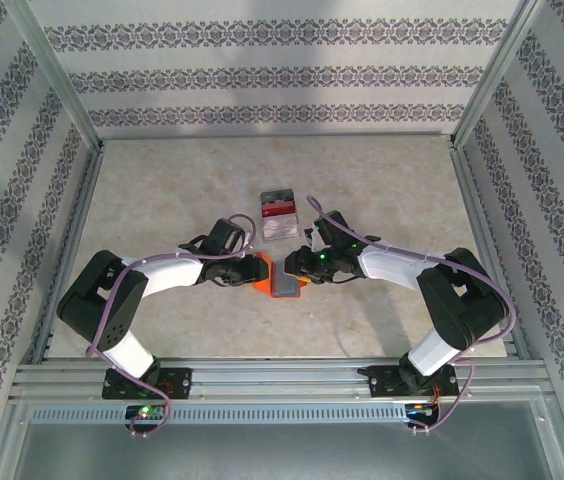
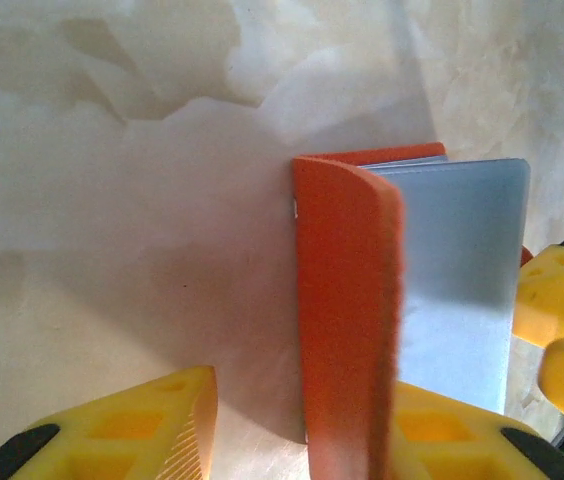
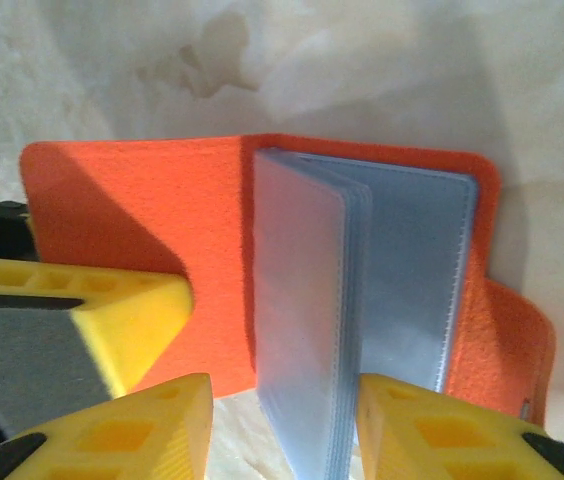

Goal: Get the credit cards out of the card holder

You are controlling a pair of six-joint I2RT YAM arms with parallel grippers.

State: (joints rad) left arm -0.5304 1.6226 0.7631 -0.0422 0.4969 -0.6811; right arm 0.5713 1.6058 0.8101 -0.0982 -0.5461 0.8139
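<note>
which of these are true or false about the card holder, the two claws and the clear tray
1. The card holder is folded open. True.
2. The right claw has its fingers on either side of the blue-grey sleeves. True.
3. The clear tray sits nearer the arm bases than the card holder. False: it lies beyond the holder, farther from the bases.
4. The left claw is clamped on the blue-grey sleeves. False: its fingers stand apart around the orange cover flap, with a gap on one side.
</note>
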